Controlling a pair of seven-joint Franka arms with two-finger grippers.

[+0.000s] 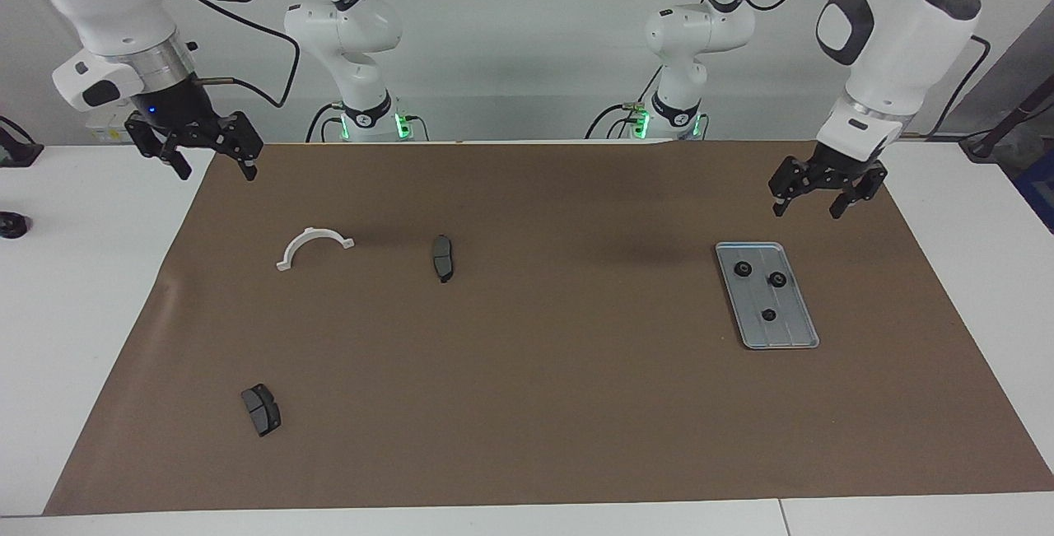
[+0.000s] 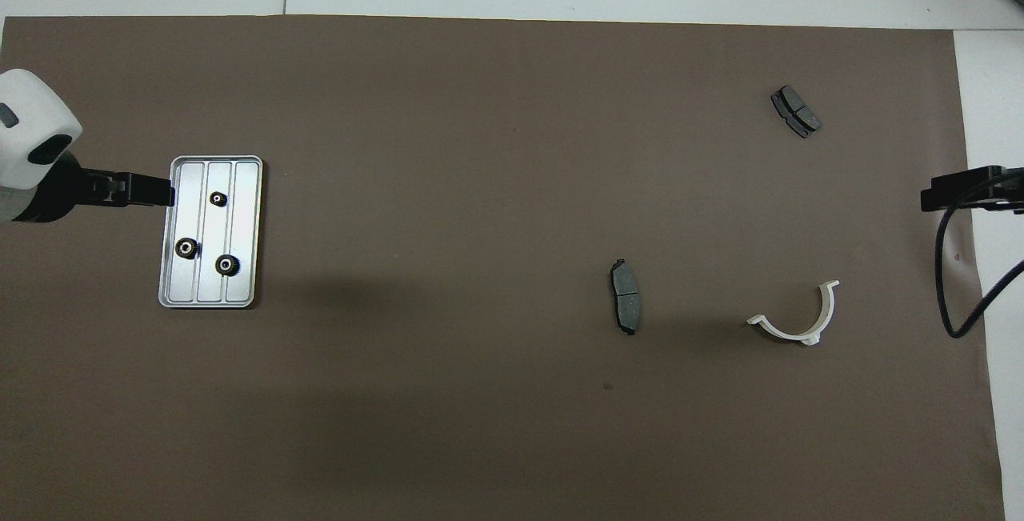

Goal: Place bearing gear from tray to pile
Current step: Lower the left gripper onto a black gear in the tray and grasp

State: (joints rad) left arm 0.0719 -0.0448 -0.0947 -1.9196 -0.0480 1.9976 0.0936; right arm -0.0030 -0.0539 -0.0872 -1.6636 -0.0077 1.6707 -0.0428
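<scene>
The silver-grey ridged tray [image 1: 792,332] lies on the brown mat toward the left arm's end; it also shows in the overhead view [image 2: 242,217]. Three small black gears lie in it [image 1: 742,269] [image 1: 776,278] [image 1: 769,314], also seen from overhead [image 2: 218,199] [image 2: 186,248] [image 2: 227,265]. No pile of gears shows outside the tray. My left gripper [image 1: 807,208] is open and empty, up in the air over the tray's edge toward the left arm's end [image 2: 152,191]. My right gripper [image 1: 214,171] is open and empty, waiting over the mat's edge at the right arm's end [image 2: 932,199].
A white half-ring bracket [image 1: 313,244] [image 2: 800,322] and a dark grey brake pad [image 1: 443,257] [image 2: 626,306] lie toward the right arm's end. A second brake pad [image 1: 261,409] [image 2: 796,111] lies farther from the robots.
</scene>
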